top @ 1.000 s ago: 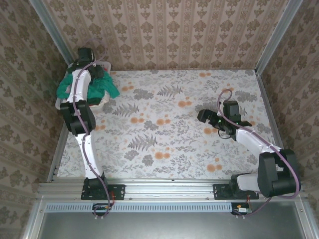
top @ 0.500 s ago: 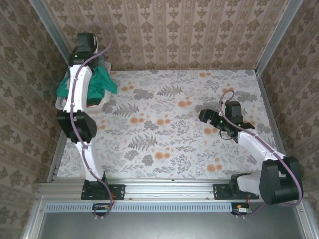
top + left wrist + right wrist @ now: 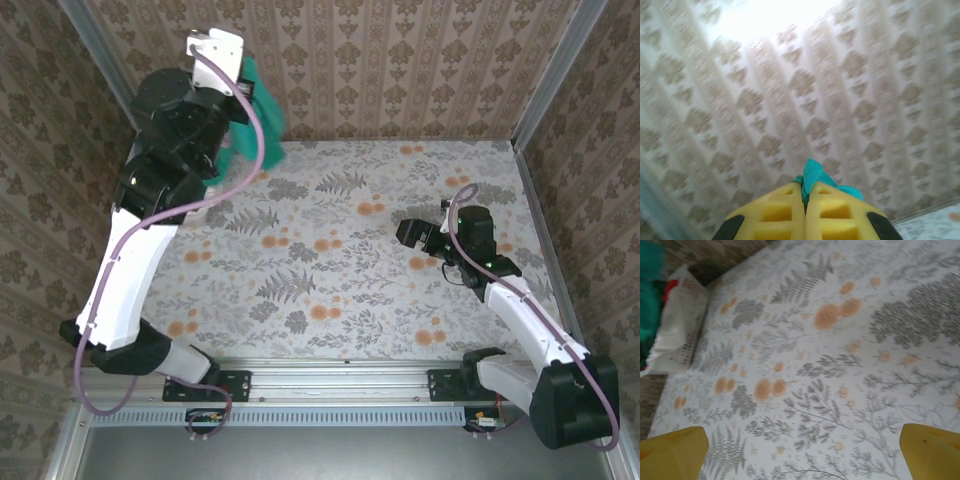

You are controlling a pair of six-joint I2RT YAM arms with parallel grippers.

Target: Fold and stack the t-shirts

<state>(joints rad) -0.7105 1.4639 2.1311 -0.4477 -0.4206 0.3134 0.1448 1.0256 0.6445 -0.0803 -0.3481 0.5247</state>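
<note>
I am looking over a floral table (image 3: 330, 290) lying open across its middle and right, with walls (image 3: 400, 60) hemming three sides. My left gripper (image 3: 805, 192) is pinching the teal shirt (image 3: 262, 95) high at the far-left corner, jaws pressed together. My right gripper (image 3: 412, 235) is hovering, spread wide, over the right half. Its wrist view is showing the basket (image 3: 677, 330) with red cloth (image 3: 670, 287) inside.

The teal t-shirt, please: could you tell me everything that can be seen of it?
The teal t-shirt is soft, crumpled cloth, a bunched tuft pinched between the shut yellow fingers of the left gripper. The rest hangs blurred in the air above the table's far-left corner, in front of the patterned wall.
</note>
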